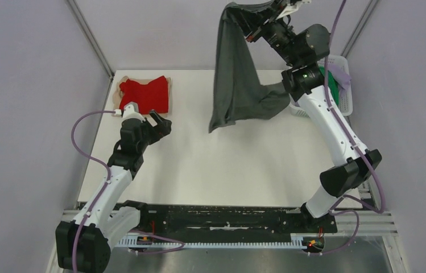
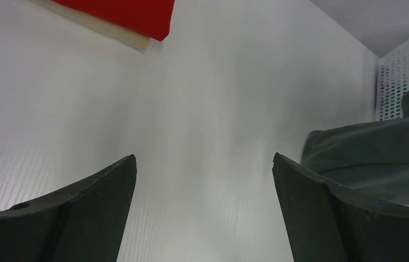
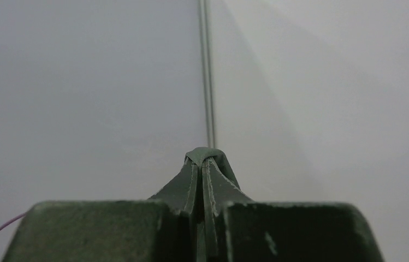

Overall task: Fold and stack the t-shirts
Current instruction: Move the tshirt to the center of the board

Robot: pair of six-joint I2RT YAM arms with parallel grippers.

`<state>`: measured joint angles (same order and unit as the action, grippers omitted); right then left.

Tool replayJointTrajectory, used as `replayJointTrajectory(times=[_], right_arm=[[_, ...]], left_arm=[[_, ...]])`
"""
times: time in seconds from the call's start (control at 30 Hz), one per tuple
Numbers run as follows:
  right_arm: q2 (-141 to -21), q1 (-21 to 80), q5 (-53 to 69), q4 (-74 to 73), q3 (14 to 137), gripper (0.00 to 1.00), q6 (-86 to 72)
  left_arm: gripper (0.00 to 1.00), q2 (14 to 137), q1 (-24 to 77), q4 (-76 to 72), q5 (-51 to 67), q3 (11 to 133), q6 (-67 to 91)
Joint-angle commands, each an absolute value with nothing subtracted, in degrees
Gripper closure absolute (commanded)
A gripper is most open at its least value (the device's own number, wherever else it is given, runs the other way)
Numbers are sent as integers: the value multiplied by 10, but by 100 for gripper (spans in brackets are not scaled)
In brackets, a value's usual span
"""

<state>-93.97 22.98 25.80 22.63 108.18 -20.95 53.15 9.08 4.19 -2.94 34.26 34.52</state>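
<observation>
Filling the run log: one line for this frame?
right gripper: shut on dark grey t-shirt, lifted | left gripper: open, over table | red t-shirt: flat, far left | green t-shirt, lavender t-shirt: in basket

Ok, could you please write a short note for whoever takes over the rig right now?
The left tool is open, empty, beside the red shirt, which looks folded at the far left of the table.
The right tool is shut on the dark grey shirt, raised high, cloth hanging to the table.
The green shirt and lavender shirt sit in the basket.
Remaining: fold those three, stack all.
</observation>
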Motion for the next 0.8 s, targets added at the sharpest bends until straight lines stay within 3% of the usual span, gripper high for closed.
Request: replayJointTrajectory(times=[0.0,0.1,0.33,0.47,0.57,0.77], right_arm=[[-941,262,276,205,1121,100,-184],[-886,262,239,215,1020,100,-138],[-701,255,20,248,594,100,-30],[-660,250,-94,233,401,100,-28],[-666,250,-121,230,326,100,-37],[-689,250,-100,216,298,100,-37]], left_arm=[[0,526,91,50,-10,359,382],[0,511,90,76,-16,361,384],[0,476,91,115,-30,341,413],[0,493,91,113,-26,310,435],[0,533,91,110,-18,303,436],[0,660,91,55,33,321,444]])
